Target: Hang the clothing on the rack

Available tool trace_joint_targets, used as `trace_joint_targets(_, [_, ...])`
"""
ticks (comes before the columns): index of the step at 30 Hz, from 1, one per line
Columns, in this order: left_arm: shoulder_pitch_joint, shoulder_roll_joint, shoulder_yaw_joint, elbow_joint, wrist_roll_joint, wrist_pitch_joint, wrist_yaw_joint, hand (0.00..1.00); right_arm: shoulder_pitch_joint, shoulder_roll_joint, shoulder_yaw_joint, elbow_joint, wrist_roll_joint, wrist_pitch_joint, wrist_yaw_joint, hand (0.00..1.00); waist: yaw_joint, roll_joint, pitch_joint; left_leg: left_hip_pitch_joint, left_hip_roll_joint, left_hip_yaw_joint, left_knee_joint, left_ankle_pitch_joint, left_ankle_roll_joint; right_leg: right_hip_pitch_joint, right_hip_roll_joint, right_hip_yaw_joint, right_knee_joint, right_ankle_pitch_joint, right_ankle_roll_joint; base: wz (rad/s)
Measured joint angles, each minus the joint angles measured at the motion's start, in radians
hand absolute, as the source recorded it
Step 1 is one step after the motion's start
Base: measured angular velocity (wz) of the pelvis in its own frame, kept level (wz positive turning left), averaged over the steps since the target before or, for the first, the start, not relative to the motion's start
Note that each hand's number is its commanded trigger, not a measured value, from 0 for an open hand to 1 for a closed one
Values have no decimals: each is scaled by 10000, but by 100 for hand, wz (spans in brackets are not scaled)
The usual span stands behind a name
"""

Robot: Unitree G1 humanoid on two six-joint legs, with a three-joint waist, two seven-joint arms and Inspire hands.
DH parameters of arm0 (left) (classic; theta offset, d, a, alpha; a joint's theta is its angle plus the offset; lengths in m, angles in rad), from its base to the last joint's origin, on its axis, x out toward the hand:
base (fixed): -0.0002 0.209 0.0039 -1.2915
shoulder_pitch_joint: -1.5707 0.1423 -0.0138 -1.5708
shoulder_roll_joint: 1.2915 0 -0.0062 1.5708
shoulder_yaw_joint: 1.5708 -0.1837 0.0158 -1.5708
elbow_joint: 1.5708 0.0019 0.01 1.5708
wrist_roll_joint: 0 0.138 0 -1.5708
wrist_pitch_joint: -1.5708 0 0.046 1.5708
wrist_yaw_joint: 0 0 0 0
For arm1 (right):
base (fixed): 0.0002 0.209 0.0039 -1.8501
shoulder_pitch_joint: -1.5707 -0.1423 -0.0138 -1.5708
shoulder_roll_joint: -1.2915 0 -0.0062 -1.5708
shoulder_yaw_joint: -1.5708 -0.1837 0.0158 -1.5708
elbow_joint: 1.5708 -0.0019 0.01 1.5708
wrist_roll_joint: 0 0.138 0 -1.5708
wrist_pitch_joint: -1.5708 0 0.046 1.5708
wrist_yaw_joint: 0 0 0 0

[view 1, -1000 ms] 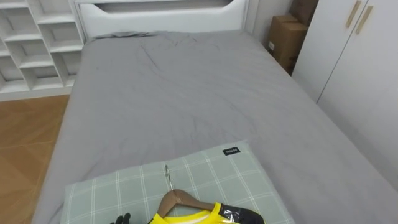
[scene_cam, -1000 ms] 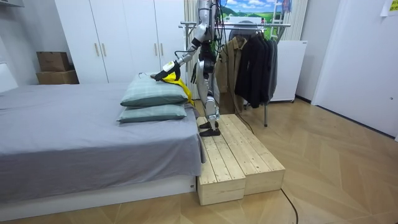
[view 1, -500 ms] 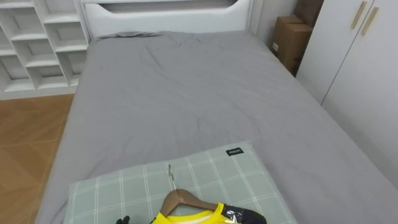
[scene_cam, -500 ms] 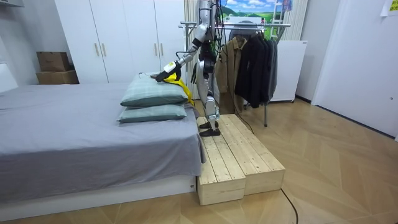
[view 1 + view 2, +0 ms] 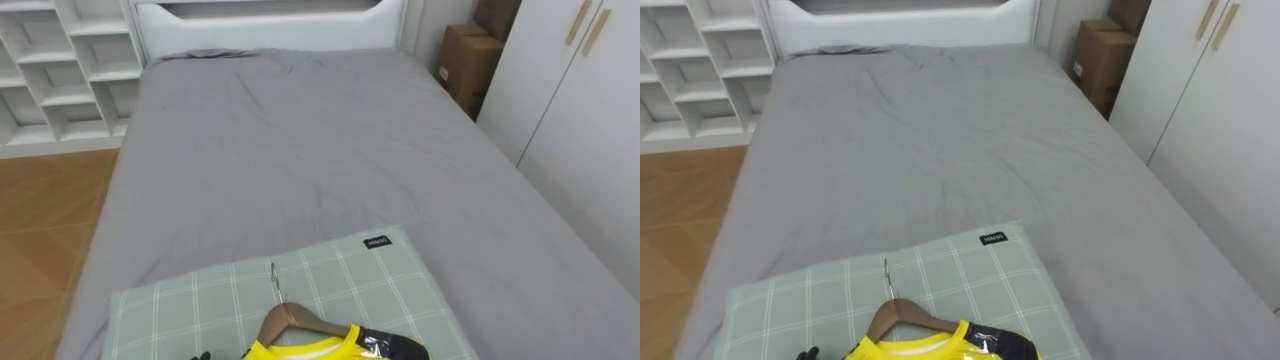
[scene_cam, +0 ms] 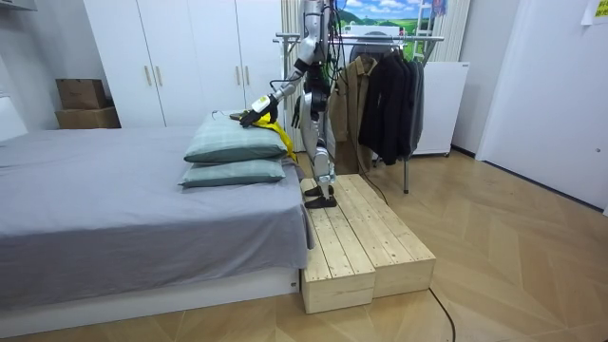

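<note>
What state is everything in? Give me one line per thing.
checked pillow: stacked on a second pillow.
wooden hanger: flat on the checked pillow, hook toward the headboard.
yellow garment: on the wooden hanger.
wardrobe doors: shut.
clothes rack: dark garments hanging.
left hand: at the yellow garment.

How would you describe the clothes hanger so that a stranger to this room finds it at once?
Look at the large grey bed, then at the green checked pillow at its near end. At that pillow's near edge is the brown wooden hanger with a thin metal hook, carrying a yellow garment; nothing else there is wooden.
</note>
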Motion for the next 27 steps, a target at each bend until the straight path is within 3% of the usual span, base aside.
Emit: trace_joint_targets(27, [-232,-66,-241,-448,15,-11,-23,0,-223,14,346,-37,-205,-90,303,0,-14,42,-15,-325,12,86,-5,1,1,-357,-12,90,19,1,0,-1])
